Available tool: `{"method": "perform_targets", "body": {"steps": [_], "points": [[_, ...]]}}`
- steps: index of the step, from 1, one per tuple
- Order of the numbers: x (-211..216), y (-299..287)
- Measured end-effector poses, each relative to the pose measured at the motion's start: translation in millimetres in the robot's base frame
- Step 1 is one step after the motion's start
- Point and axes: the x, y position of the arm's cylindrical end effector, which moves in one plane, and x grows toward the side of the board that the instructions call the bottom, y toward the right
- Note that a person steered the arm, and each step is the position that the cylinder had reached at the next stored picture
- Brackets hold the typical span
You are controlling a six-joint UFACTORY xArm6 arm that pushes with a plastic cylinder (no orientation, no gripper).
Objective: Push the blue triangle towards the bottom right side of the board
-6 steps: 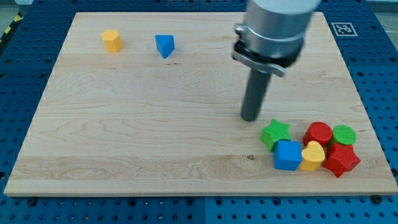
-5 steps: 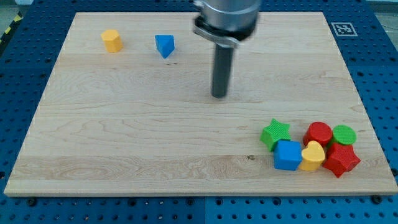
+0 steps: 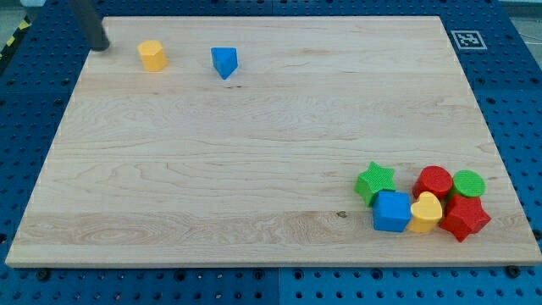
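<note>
The blue triangle point(image 3: 224, 62) lies on the wooden board point(image 3: 254, 152) near the view's top left. A yellow block point(image 3: 152, 55) sits to its left. My tip point(image 3: 100, 47) is at the board's top-left corner, left of the yellow block and well left of the blue triangle, touching neither.
A cluster sits at the view's bottom right: a green star point(image 3: 375, 182), a blue cube point(image 3: 392, 212), a yellow heart point(image 3: 425, 212), a red cylinder point(image 3: 434, 181), a green cylinder point(image 3: 468, 184) and a red star point(image 3: 464, 217). A marker tag point(image 3: 468, 39) is at the top right corner.
My tip has swept from the board's middle right up and across to the top-left corner. No block has moved.
</note>
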Motion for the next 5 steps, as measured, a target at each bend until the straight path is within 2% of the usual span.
{"method": "perform_targets", "body": {"steps": [4,5], "points": [[87,254],[92,249]]}}
